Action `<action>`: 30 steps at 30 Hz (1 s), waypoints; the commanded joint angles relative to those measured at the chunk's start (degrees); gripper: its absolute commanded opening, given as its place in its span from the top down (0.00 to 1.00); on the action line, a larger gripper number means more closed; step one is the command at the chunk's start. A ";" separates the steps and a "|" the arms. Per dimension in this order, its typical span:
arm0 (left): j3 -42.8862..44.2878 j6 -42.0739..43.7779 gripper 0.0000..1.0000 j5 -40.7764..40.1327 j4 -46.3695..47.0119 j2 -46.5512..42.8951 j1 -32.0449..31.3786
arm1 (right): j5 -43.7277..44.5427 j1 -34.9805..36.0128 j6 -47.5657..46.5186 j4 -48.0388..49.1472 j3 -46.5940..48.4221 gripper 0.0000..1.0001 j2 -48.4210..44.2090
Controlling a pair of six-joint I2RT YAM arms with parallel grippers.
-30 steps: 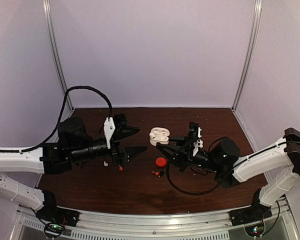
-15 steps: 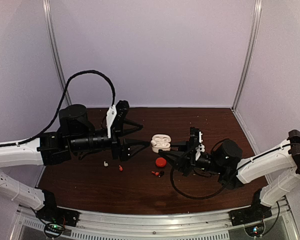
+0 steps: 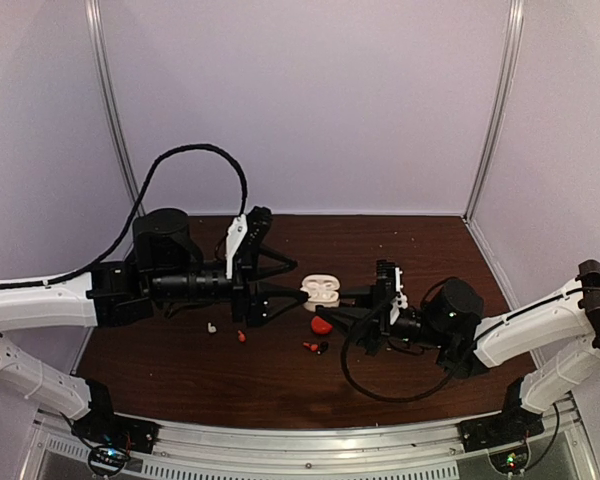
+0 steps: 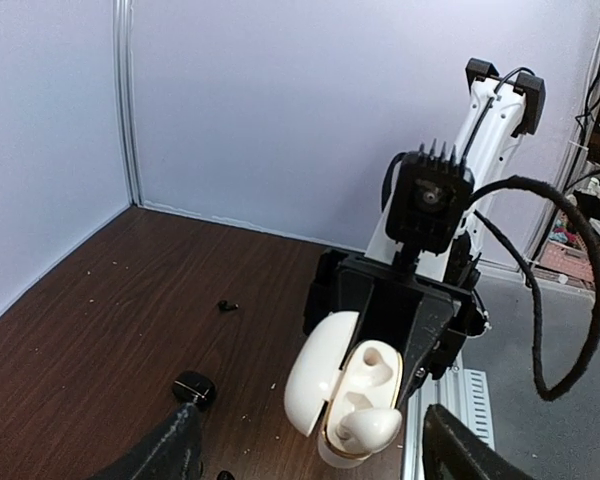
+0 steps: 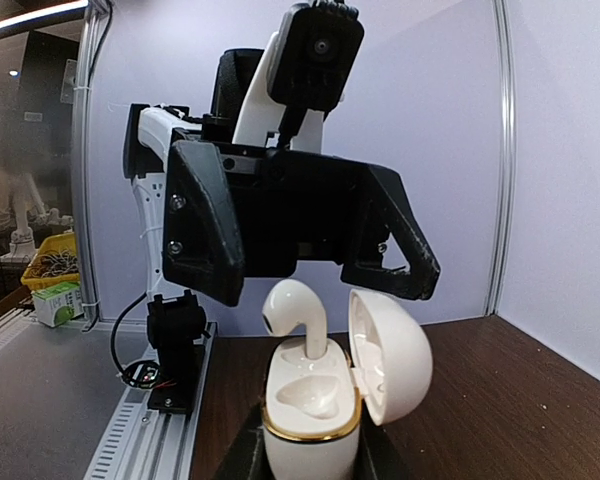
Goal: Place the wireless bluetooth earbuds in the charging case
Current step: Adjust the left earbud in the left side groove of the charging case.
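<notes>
The white charging case [image 5: 310,425] stands upright with its lid [image 5: 392,355] hinged open, and my right gripper [image 5: 310,468] is shut on its base. One white earbud [image 5: 298,312] has its stem in the far slot, head sticking up; the near slot is empty. My left gripper [image 5: 328,284] hangs just above, open, its fingers [image 5: 205,235] either side of the earbud without touching it. From above, the case [image 3: 321,291] sits between the left gripper [image 3: 298,282] and the right gripper [image 3: 334,301]. In the left wrist view the case [image 4: 345,395] and the earbud [image 4: 372,428] lie ahead of my open left gripper [image 4: 310,462].
On the brown table lie a red case [image 3: 322,325], a red earbud [image 3: 242,337], a small white earbud [image 3: 211,327] and a red and black pair [image 3: 315,347]. In the left wrist view a black case [image 4: 193,388] and a black earbud [image 4: 225,305] lie off to the left.
The left arm has reached right to the case, and its jaws have widened. The right gripper brought the case slightly nearer and lower.
</notes>
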 commanded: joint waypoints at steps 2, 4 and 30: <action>1.53 -1.38 0.24 3.26 2.10 0.88 1.22 | -1.30 0.04 -0.26 1.45 0.20 1.00 0.39; 1.34 -1.87 0.24 3.82 2.48 1.05 1.65 | -1.40 0.09 -0.27 1.69 0.22 1.00 0.47; 2.24 -5.03 0.24 2.95 0.74 5.05 5.21 | -2.64 0.08 -1.04 1.67 0.45 1.00 -0.74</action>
